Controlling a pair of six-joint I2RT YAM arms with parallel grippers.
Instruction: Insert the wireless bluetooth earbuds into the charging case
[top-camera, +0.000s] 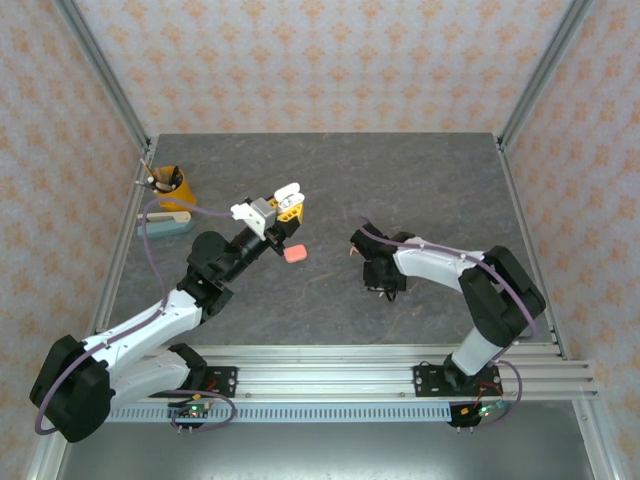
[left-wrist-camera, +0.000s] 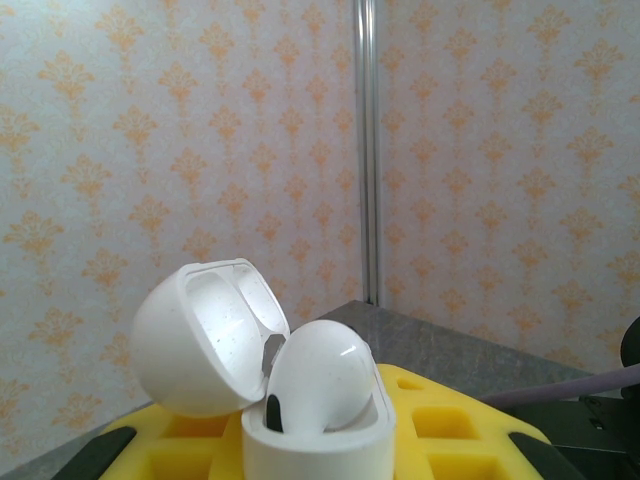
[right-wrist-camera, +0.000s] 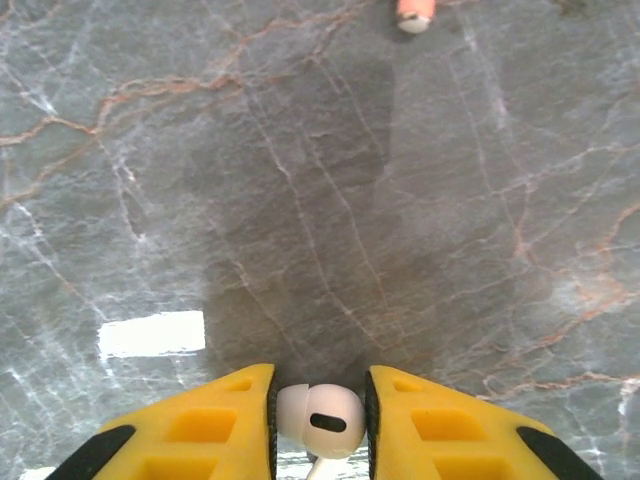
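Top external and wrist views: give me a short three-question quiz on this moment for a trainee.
1. True or false: the white charging case held by the left gripper has its lid shut.
2. What sits between the fingers of the right gripper? A) a white earbud B) a pen C) a coral-pink case lid
3. What colour is the small item lying on the table between the two arms?

Key: 1 false, the lid stands open; 2 A; 3 coral-pink.

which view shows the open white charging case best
Left wrist: the charging case sits close up between the yellow fingers, lid open, one white earbud seated inside. Top external gives a small white shape at the left gripper, no inside detail.
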